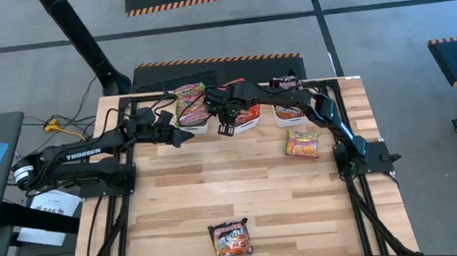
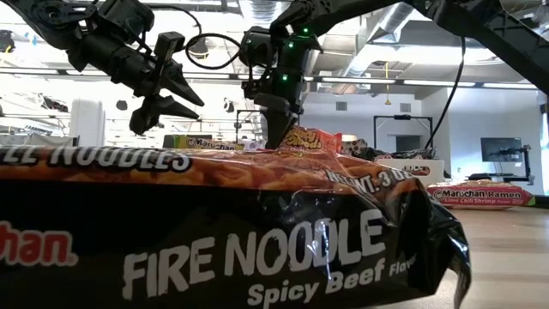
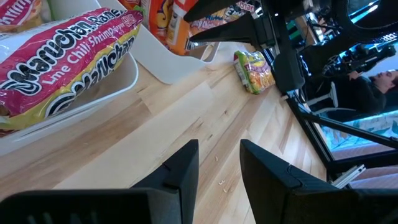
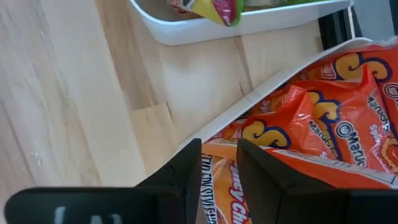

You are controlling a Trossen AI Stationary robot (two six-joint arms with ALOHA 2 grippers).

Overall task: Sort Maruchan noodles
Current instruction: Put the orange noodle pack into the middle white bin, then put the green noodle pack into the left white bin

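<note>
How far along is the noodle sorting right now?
Mostly done: packets lie in the three white bins. In hand: the right gripper is at the orange packets in the middle bin; grip unclear. The left gripper hovers open, empty. Left: the Lime Chili Shrimp packet and the Fire Noodle packet, both loose on the table.

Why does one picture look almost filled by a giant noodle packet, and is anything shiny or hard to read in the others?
Low view: the black Fire Noodle packet lies right at the lens, so it looms huge and hides most of the table. Left wrist view: the Lime Chili Shrimp packet shows glossy highlights, but its lettering stays readable. Right wrist view: the orange packets glint on their creases. High view: even light, soft shadows.
</note>
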